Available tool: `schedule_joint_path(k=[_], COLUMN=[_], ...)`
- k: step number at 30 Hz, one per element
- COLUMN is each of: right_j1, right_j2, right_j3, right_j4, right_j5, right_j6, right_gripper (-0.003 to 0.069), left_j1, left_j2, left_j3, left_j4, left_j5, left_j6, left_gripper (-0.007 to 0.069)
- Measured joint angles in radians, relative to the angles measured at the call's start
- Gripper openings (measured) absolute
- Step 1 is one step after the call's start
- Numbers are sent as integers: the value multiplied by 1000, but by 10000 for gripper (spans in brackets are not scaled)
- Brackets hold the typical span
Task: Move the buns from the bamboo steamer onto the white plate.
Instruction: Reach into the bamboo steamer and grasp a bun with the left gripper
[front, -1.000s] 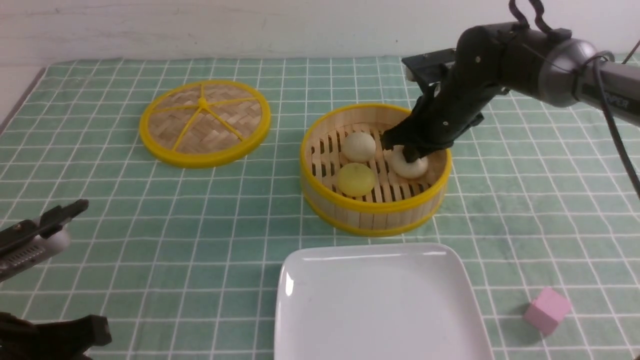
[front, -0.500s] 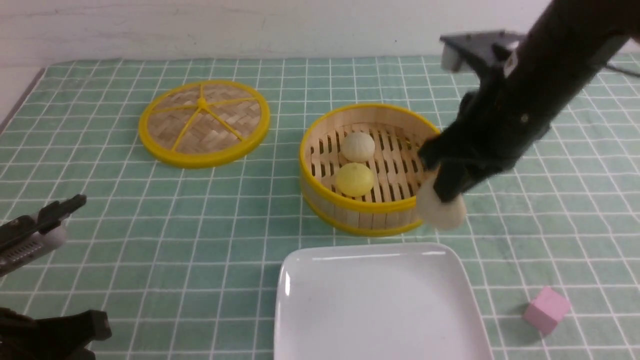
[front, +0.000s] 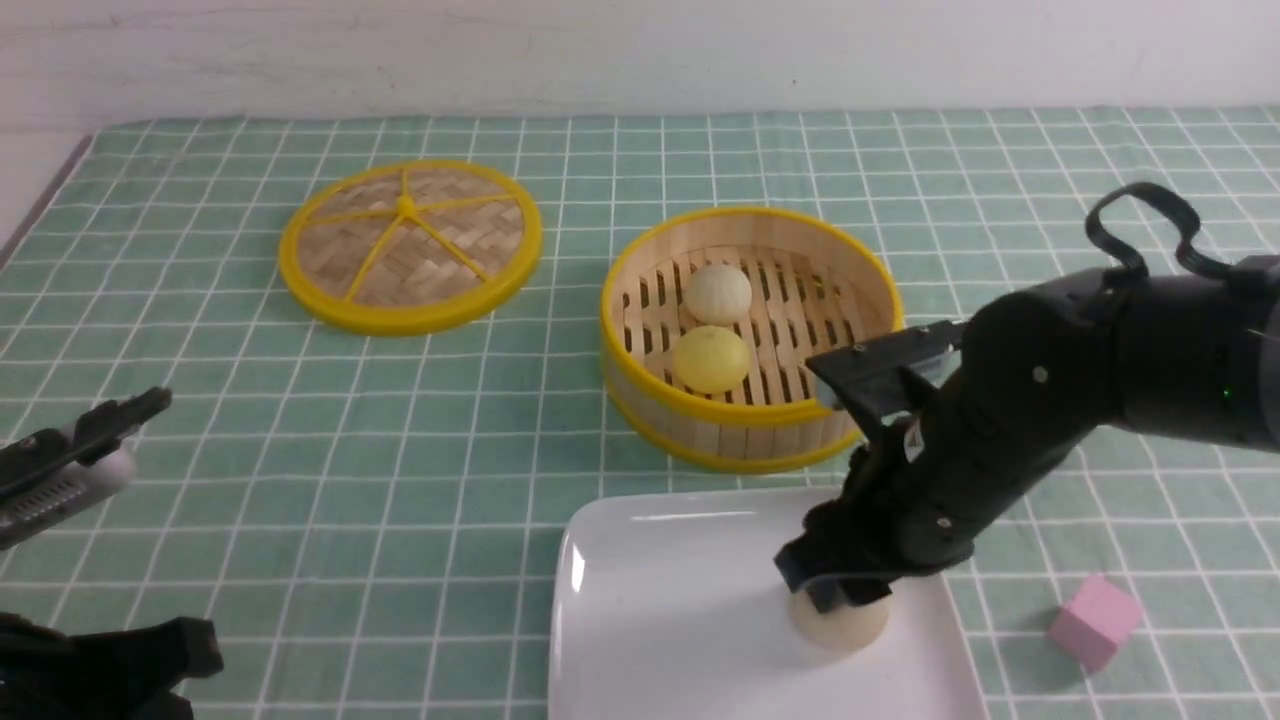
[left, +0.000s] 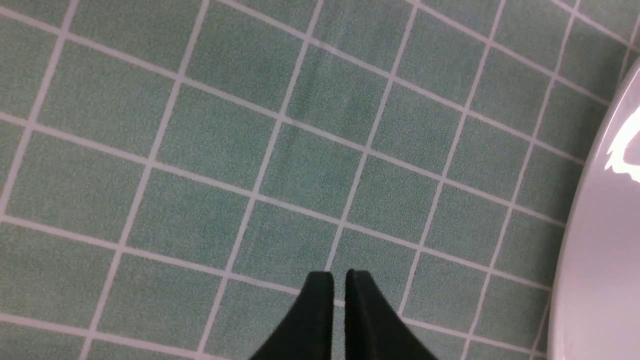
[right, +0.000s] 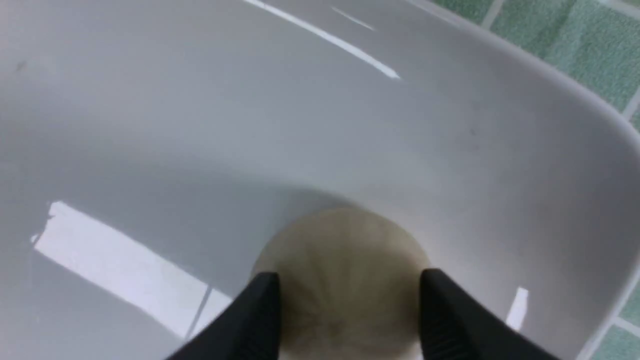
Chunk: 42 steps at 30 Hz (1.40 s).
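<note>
My right gripper (front: 838, 592) is low over the white plate (front: 680, 610), letting go of a pale cream bun (front: 838, 622) that touches the plate's right part. The right wrist view shows the ridged bun (right: 340, 245) lying beneath the parted black fingers (right: 262, 300) on the glossy plate (right: 200, 125). In the bamboo steamer (front: 750, 412) lie a second cream bun (front: 716, 292) and the yellow bun (front: 711, 358). My left gripper (left: 339, 277) hangs shut and holds nothing over the checked cloth, left of the plate's edge (left: 600, 260).
The flat woven lid (front: 410, 245) lies at the back left. A pink cube (front: 1095, 620) sits on the cloth right of the plate. My left arm (front: 70, 465) rests at the near left edge.
My right gripper lifted a cream bun out of the steamer, carried it toward the near side and lowered it onto the plate. The left arm stayed still.
</note>
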Motion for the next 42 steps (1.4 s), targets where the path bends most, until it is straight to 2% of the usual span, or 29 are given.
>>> schedule_joint_path(k=[2, 5, 9, 12, 14, 20, 22, 25, 26, 29, 32, 35, 40, 41, 42], right_j1=[0, 0, 0, 0, 0, 0, 0, 0, 0, 0, 0, 0, 0, 0, 0], right_j2=[-26, -92, -280, -457, -552, -898, -1062, -1183, -1262, -1327, -1353, -1353, -1353, -1353, -1353], right_j3=[-18, -61, -104, -75, -38, 176, 307, 415, 491, 558, 606, 616, 617, 617, 617], right_j4=[-27, -83, -213, -286, -307, -323, -323, -325, -325, -324, -324, -324, -322, -322, -322], right_j5=[35, 111, 292, 419, 459, 432, 333, 245, 186, 160, 157, 158, 147, 144, 144], right_j6=[-1, -1, 0, 0, 0, 0, 1, 1, 1, 7, 28, 35, 49, 50, 50], right_gripper=[444, 429, 251, 52, -5, -15, -15, -15, -15, -13, -11, -9, -8, -8, -8], left_j1=[0, 0, 0, 0, 0, 0, 0, -17, -59, -141, -283, -398, -508, -541, -544], left_j2=[0, 0, 0, 3, 13, 135, 218, 291, 353, 437, 579, 729, 927, 1001, 1010], left_j3=[0, 0, 0, 0, -8, -118, -203, -265, -329, -401, -533, -685, -920, -1017, -1029], left_j4=[0, 0, 0, 5, 12, 1, -62, -151, -218, -271, -285, -242, -122, -54, -45], left_j5=[-5, -12, -27, -53, -62, -19, 13, 28, 36, 38, 40, 40, 38, 39, 41], left_j6=[0, 0, 0, 6, 20, 58, 124, 209, 256, 265, 248, 186, 53, 4, -7], left_gripper=[69, 71, 71, 71, 72, 72, 72, 72, 72, 72, 76, 85, 149, 188, 201])
